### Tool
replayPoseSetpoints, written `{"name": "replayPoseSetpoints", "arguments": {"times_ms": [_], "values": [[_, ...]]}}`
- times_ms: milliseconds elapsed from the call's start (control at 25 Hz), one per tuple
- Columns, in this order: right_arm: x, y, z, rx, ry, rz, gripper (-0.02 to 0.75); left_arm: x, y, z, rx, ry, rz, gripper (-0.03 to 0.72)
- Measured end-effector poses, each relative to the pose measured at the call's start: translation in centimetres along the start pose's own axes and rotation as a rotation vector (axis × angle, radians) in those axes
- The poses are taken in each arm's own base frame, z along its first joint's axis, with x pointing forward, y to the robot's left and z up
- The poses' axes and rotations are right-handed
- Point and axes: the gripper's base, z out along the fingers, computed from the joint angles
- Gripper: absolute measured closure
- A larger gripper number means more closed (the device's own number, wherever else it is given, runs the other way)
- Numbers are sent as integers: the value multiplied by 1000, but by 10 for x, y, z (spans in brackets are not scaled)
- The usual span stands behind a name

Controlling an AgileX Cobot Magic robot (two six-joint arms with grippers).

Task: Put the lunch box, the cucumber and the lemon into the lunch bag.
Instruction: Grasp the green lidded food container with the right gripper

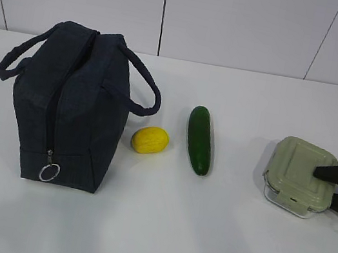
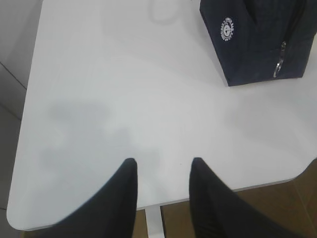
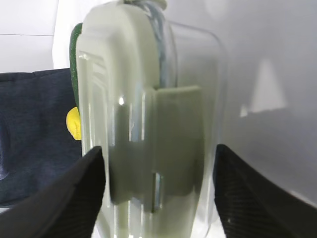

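White table (image 1: 155,242): flat, matte; bears all items.

Lunch bag (image 1: 68,105): boxy dark navy fabric, two loop handles, round white logo, silver ring pull (image 1: 48,173) low on the zipper. Stands upright at far left. The zipper looks closed along the visible side; whether the top gapes cannot be told. Risk: if the mouth is shut or narrow, a box brought over would catch on fabric or tip the bag.

Lunch box (image 1: 297,172): flat, rounded rectangle, pale sage-green lid, clear base, side clips. Lies at far right, well apart from the bag. It sits between the two fingers of the right gripper (image 3: 158,191); the jaws are against it, one on each side, with no visible gap. Risk: smooth clear sides and a protruding clip may let the box twist or slip in the jaws.

Cucumber (image 1: 199,138): long, smooth, dark green; lies mid-table, just right of the lemon.

Lemon (image 1: 149,140): small, oval, bright yellow; just beside the bag's base.

Left gripper (image 2: 162,166): jaws partly spread, empty, over bare table, apart from the bag.
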Motion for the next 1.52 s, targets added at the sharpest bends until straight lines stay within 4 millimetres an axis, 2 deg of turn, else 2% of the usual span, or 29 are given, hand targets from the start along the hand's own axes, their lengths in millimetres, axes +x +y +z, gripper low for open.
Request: {"name": "replayPoseSetpoints", "arguments": {"times_ms": [920, 1240, 1520], "values": [[0, 0, 0, 1, 2, -3, 265, 0, 0, 0, 0, 0, 0, 449], [0, 1, 0, -5, 4, -6, 325, 0, 0, 0, 0, 0, 0, 449], [0, 1, 0, -6, 5, -6, 330, 0, 0, 0, 0, 0, 0, 449]]}}
